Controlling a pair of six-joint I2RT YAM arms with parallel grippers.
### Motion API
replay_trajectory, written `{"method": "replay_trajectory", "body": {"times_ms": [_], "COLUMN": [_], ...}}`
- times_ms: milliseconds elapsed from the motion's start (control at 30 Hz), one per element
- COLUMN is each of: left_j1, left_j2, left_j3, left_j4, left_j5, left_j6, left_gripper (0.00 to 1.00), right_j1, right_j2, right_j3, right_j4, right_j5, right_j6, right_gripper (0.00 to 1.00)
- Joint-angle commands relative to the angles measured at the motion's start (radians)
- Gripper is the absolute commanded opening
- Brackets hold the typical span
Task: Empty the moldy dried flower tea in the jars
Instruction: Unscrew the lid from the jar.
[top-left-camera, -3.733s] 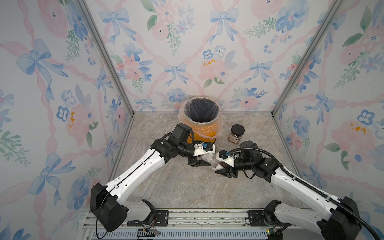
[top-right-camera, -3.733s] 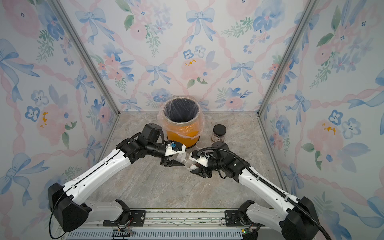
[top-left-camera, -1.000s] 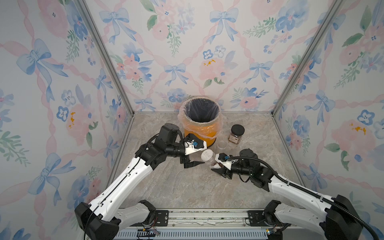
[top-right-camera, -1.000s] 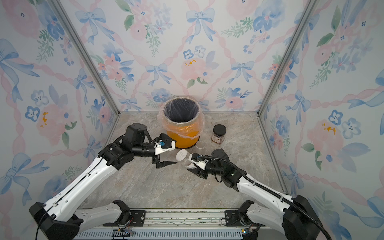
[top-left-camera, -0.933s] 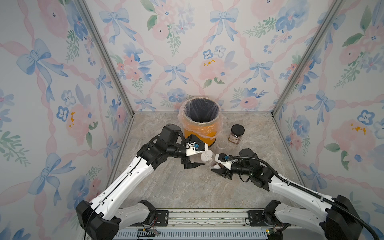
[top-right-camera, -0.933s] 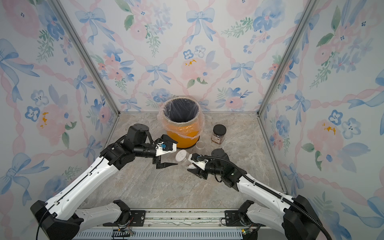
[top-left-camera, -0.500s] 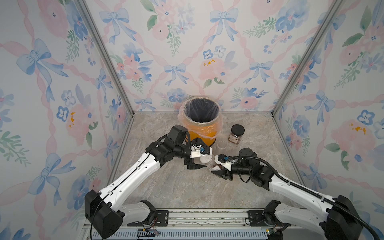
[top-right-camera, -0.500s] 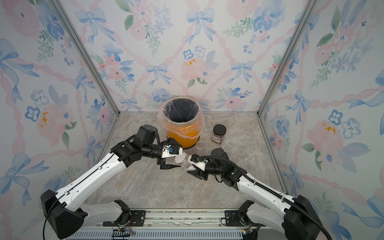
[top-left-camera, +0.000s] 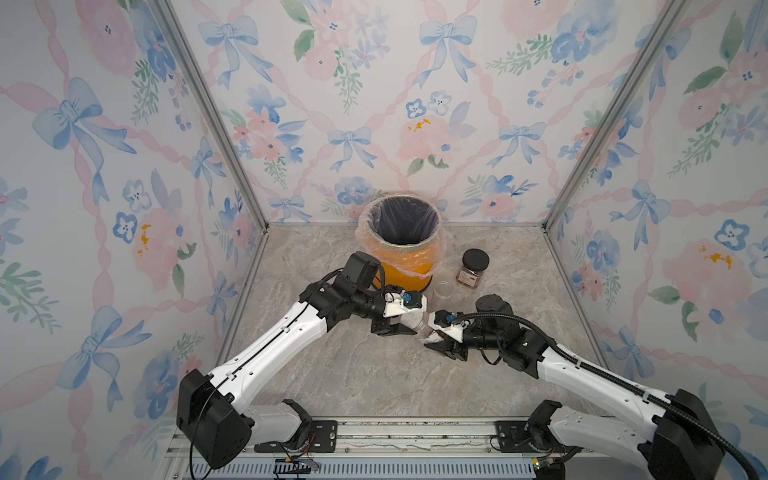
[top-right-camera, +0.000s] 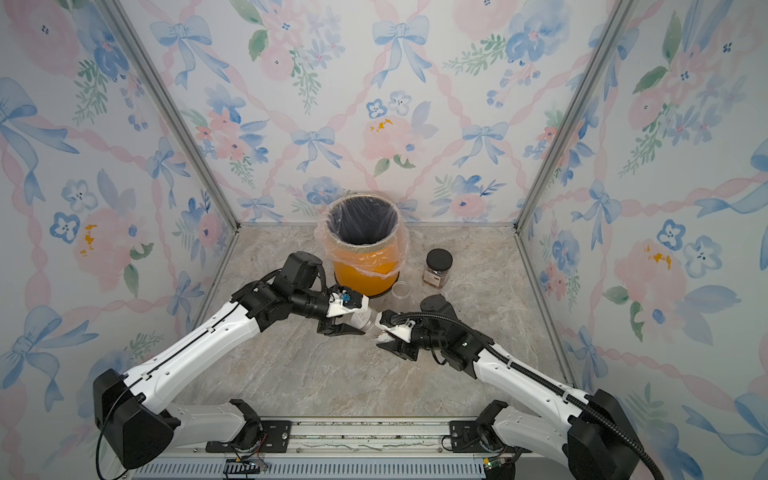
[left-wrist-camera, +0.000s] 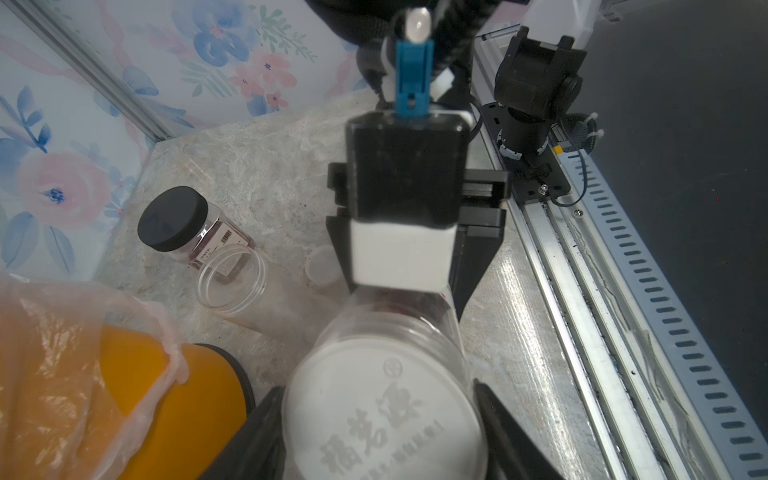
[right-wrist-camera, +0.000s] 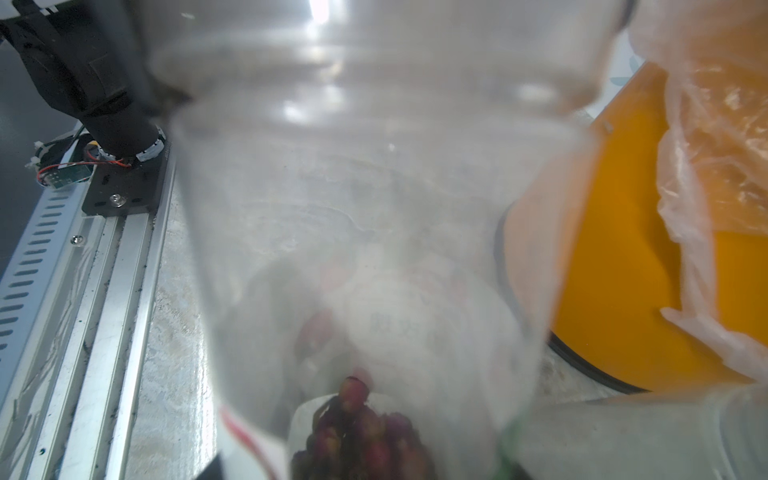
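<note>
Two tools meet over the middle of the surface, with the round jar held sideways between them. The right tool is clenched on the jar's clear body, and the right wrist view shows reddish dried flower tea heaped inside at that end. The left tool brackets the jar's white lid, jaws close on either side; whether they grip cannot be told. Behind, a slim jar stands open, with a translucent lid beside it. Farther back, the black-lidded jar stands upright near the orange bin.
</note>
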Motion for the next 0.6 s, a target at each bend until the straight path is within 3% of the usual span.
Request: {"method": "replay_trajectory", "body": {"times_ms": [0,300,567], "left_j1": [-0.004,-0.003,-0.005], "left_j2": [0.011,0.013,0.043], "left_j3": [-0.015,-0.016,0.026], "left_j4": [-0.002,-0.003,-0.002], "left_j5": [0.022,0.120,0.143], "left_j6": [-0.015,-0.071,-0.318], "left_gripper": [0.56,0.47,0.41], "right_j1": [0.002,0.005,0.034], "right_j2": [0.024,0.025,0.018], "right_j3": [0.039,0.024,-0.037], "right_j4": [-0.002,0.034,0.164], "right_j5": [-0.030,0.011,0.112], "right_j6": [-0.040,-0.036,0.003], "right_gripper": [0.56,0.56,0.55]}}
